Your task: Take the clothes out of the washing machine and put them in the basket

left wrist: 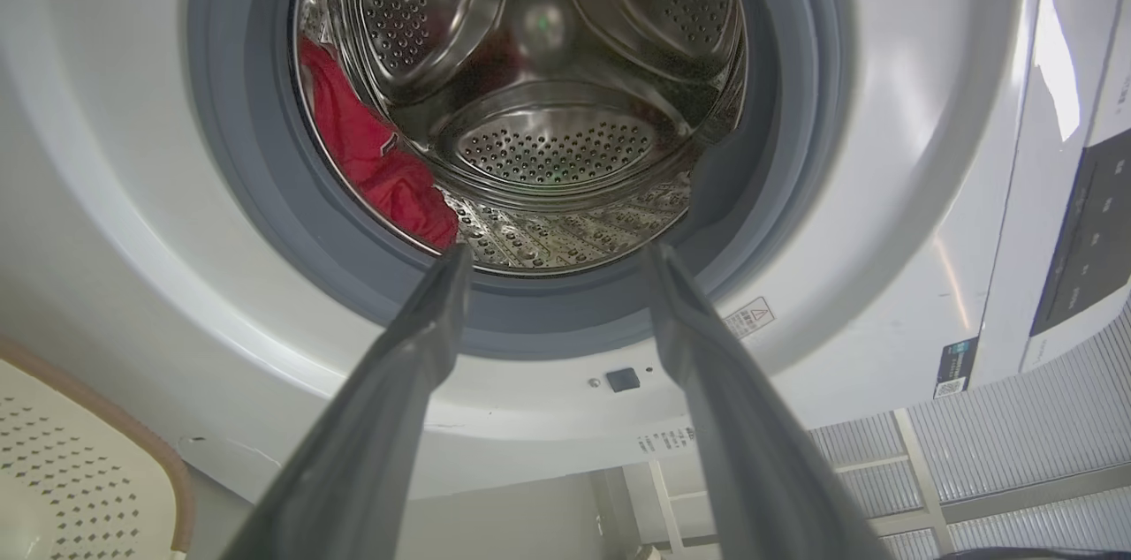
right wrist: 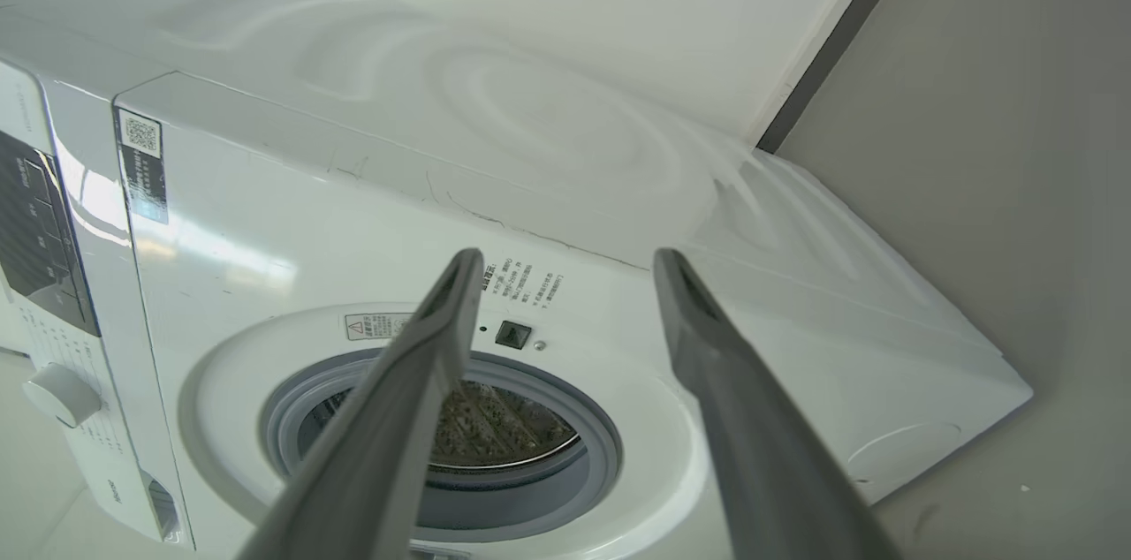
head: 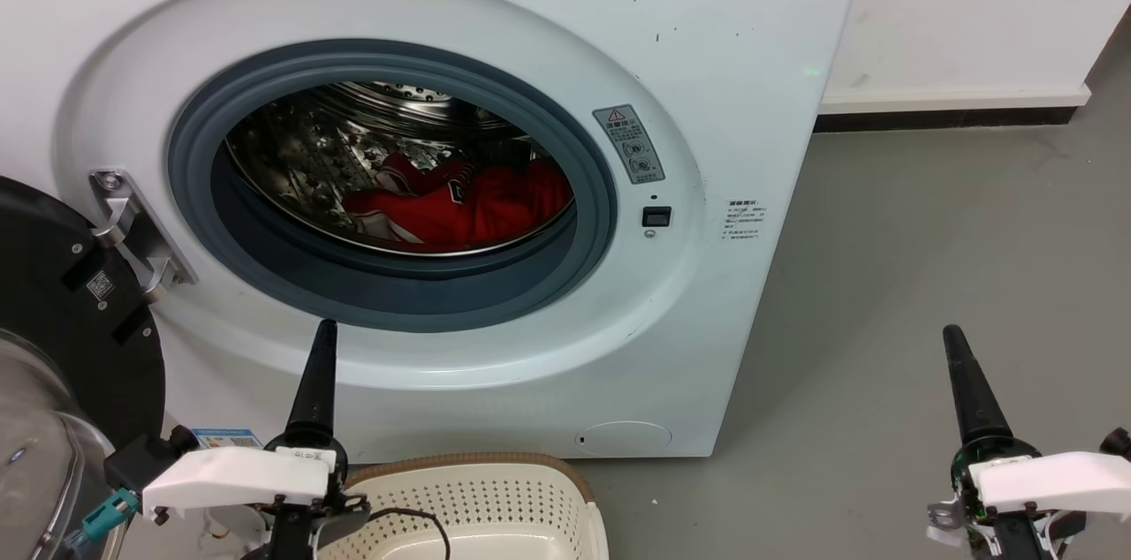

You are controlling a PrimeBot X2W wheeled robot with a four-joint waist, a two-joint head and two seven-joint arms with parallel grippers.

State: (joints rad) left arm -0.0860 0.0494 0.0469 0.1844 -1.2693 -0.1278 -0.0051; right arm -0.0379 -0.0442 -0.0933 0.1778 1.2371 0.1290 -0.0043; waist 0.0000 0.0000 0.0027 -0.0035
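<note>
The white washing machine (head: 733,101) stands with its door swung open. Red clothes (head: 468,205) lie in the bottom of the steel drum, behind the grey rubber ring. The cream basket (head: 495,498) sits on the floor directly under the porthole. My left gripper (head: 324,332) is just below the ring and above the basket's left side. In the left wrist view it (left wrist: 557,253) is open and empty, pointing into the drum, with the clothes (left wrist: 375,154) at the left. My right gripper (head: 952,337) hovers over the floor right of the machine, open (right wrist: 570,255) and empty.
The washer's dark round door (head: 62,339) with its glass bowl hangs open at the far left on a metal hinge (head: 132,229). Grey floor (head: 928,260) stretches to the right of the machine up to a white wall with a dark skirting (head: 954,117).
</note>
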